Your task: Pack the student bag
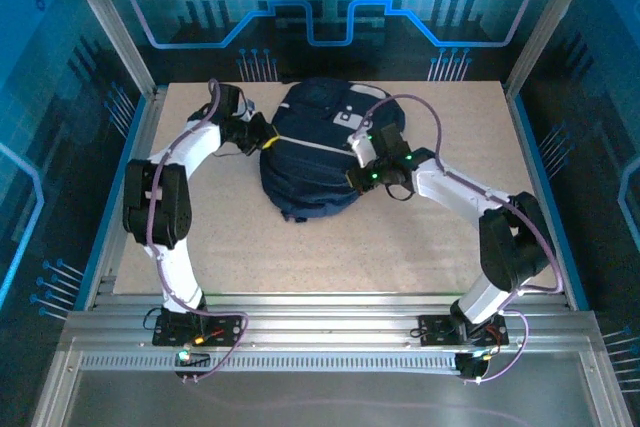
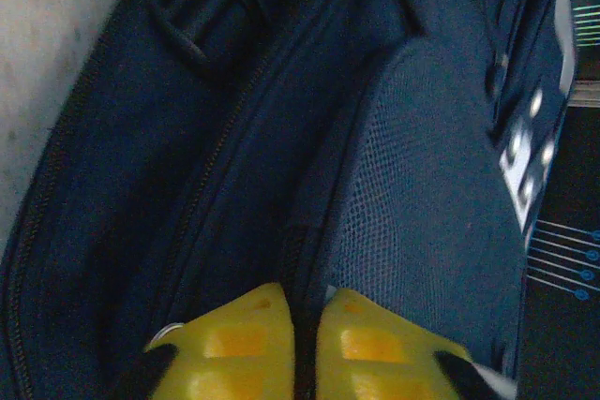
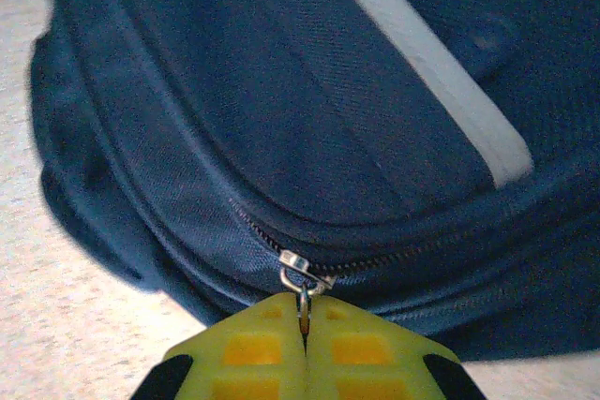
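Note:
The student bag, dark navy with light patches, lies at the middle back of the table. My left gripper presses against its left side. In the left wrist view its yellow fingers pinch a dark fold of bag fabric beside a zip line, with only a thin gap between them. My right gripper is at the bag's front right edge. Its jaws are shut on the metal zipper pull of the bag. The zip runs shut to the right of the slider.
The beige tabletop has free room in front of the bag and to both sides. Metal rails run along the near edge by the arm bases. Blue panel walls enclose the table on the left, right and back.

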